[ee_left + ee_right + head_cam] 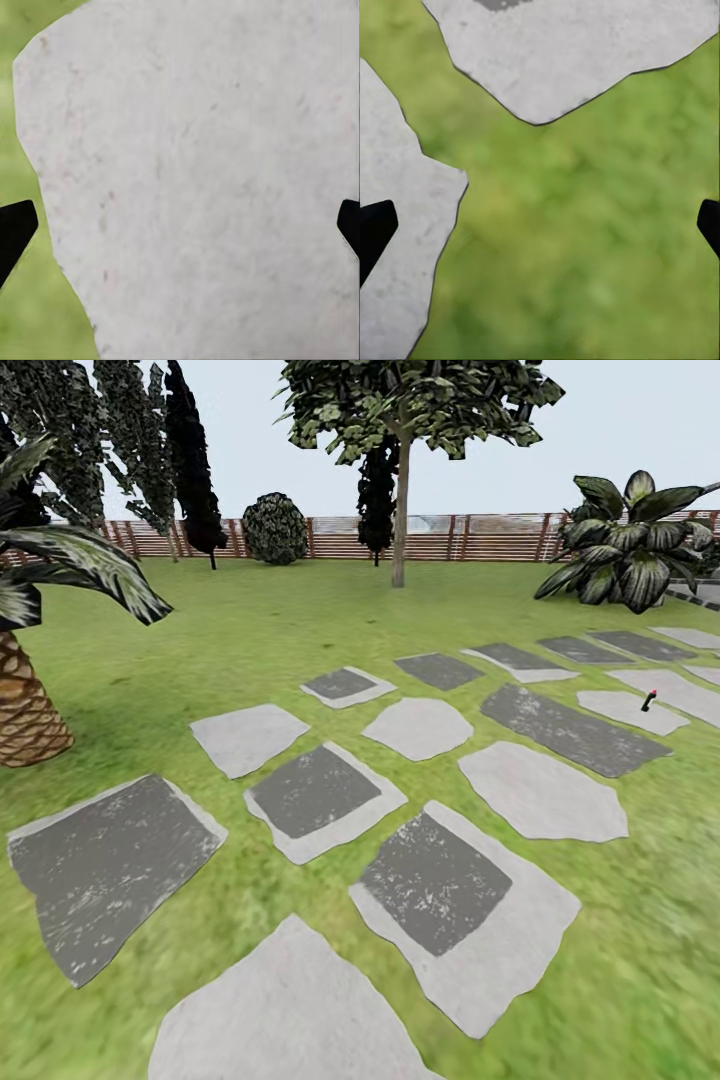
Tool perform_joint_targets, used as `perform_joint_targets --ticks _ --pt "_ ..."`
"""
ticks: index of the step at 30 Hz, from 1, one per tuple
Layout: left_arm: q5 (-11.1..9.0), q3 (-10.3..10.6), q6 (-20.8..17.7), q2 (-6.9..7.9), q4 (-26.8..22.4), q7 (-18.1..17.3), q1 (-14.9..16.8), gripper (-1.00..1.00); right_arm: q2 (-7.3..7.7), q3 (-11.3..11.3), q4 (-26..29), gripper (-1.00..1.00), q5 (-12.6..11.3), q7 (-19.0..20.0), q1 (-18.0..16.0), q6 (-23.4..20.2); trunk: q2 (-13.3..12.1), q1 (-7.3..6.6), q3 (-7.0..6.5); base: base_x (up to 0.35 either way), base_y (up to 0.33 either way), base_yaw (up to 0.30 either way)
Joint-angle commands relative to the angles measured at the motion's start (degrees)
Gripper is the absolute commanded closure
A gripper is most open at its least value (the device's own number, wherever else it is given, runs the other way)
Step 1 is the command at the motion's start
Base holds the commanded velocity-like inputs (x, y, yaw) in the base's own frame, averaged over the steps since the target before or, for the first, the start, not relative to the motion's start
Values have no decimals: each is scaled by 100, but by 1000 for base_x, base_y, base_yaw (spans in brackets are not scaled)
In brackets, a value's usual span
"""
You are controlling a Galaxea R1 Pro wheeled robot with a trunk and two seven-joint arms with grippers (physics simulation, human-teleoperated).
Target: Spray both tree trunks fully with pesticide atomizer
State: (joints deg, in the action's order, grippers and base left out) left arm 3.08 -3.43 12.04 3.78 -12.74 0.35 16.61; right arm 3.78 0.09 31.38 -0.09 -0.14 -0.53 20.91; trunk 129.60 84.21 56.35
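So the sprayer (649,700) is that tiny dark stick with a red tip, sitting on a pale stepping stone (630,711) way off on the right side of the lawn (250,630). It's well apart from both pincers, nowhere near reach yet. The robot has to roll over there first.

Left pincer (180,225) is spread wide with nothing in it, hanging above a pale stone (202,165), and you just see the two dark fingertips (15,229) at the edges. Right pincer (540,225) is the same deal, released and empty, hovering over grass (585,240) with the corners of two stones (577,45) ahead of it and off to one side.

The sprayer looks tilted, not dead upright: long axis runs from a dark lower end up to the red tip, leaning toward the right in the head view. Too small to say more than that.

What could go wrong, as I see it: it's so slim that a slightly off approach could knock it flat or nudge it off the stone into the grass, and then grabbing it gets harder. Also the leafy tree (400,510) in the middle stands by the fence (480,538), far from the sprayer, so there's plenty of driving while holding it, and a weak pinch on something that thin could let it slip. The palm (25,700) on the left isn't a target, so spraying that would be wasted effort.
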Motion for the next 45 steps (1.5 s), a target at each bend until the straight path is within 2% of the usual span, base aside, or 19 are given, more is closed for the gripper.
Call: perform_joint_targets --ticks 1,15,45 --pt "0 0 0 0 0 -2 0 -100 0 0 0 -100 0 -1 0 -3 0 0 0 335 102 0" --pt "0 0 0 0 0 0 0 -100 0 0 0 -100 0 -2 0 -5 0 0 0 335 92 -17" --pt "0 0 0 0 0 0 0 -100 0 0 0 -100 0 -1 0 -4 0 0 0 335 83 -256"
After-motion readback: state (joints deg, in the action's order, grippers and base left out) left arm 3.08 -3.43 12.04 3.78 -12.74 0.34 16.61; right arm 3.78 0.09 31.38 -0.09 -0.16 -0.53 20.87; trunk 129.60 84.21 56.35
